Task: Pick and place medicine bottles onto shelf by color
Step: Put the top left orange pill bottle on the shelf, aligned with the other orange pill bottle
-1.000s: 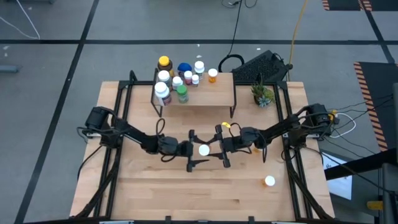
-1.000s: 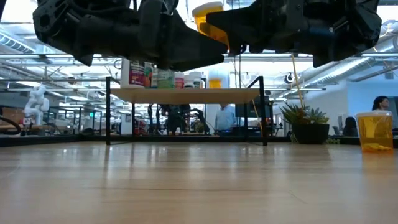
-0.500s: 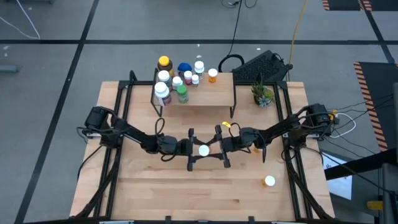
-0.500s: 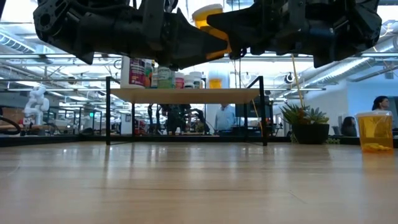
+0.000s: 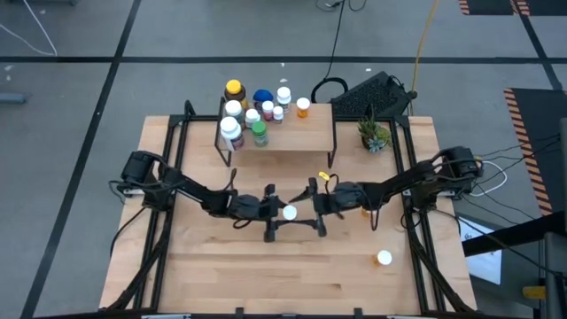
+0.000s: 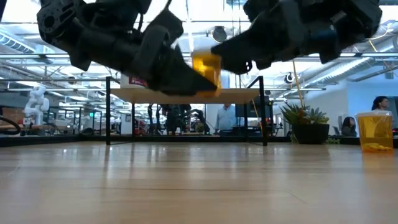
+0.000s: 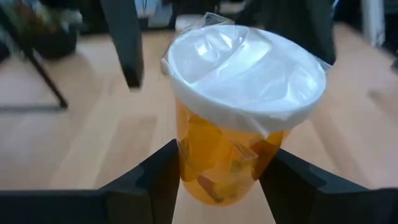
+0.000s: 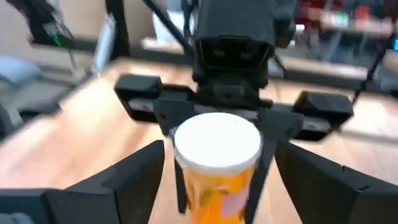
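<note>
An orange bottle (image 5: 289, 213) with a white cap hung in the air over the middle of the table (image 5: 266, 283), held between the two arms. The left claw (image 7: 217, 180) was closed on its body, a dark finger pressed to each side. The right claw (image 8: 214, 171) stood spread wide around the same bottle, its fingers apart from it.

This looked like a handover to the left arm. To do it well, the left claw should keep a firm, level squeeze while the right one backs straight away, then carry the bottle to the lone orange one (image 5: 303, 107) at the right end of the shelf (image 5: 292, 137).

The label was hidden by the fingers. In the low view the arms blocked most of the shelf's bottles. Another orange bottle (image 5: 384, 259) waited near the table's right edge.
</note>
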Motion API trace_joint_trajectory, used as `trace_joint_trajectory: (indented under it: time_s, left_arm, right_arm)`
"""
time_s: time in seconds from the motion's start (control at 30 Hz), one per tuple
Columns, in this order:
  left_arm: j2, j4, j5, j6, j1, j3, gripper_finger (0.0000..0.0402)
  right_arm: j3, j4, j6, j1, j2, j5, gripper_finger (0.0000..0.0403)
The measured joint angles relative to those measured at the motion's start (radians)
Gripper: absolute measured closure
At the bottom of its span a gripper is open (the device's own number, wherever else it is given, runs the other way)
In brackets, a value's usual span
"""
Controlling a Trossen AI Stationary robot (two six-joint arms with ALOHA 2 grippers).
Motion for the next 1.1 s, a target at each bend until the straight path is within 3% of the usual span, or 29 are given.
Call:
trace_joint_trajectory:
  time_s: [0.13, 0.27, 0.47, 0.9, 1.1]
  left_arm:
    - [0.000, -0.071, 0.000, -0.023, 0.007, 0.000, 0.0213]
    - [0.000, -0.094, 0.000, -0.040, 0.007, 0.000, 0.0216]
    - [0.000, -0.110, 0.000, -0.060, 0.006, 0.000, 0.0205]
    - [0.000, -0.105, -0.001, -0.077, 0.006, 0.000, 0.0202]
    - [-0.011, -0.096, -0.016, -0.080, 0.006, 0.000, 0.0174]
  right_arm:
    - [0.118, -0.302, -0.018, 0.003, -0.004, 0.027, 0.0097]
    - [0.213, -0.436, -0.068, 0.015, 0.022, 0.048, 0.0097]
    - [0.234, -0.466, -0.086, 0.015, 0.023, 0.079, 0.0110]
    - [0.234, -0.496, -0.105, 0.011, 0.022, 0.075, 0.0204]
    - [0.234, -0.528, -0.072, 0.010, 0.013, 0.073, 0.0199]
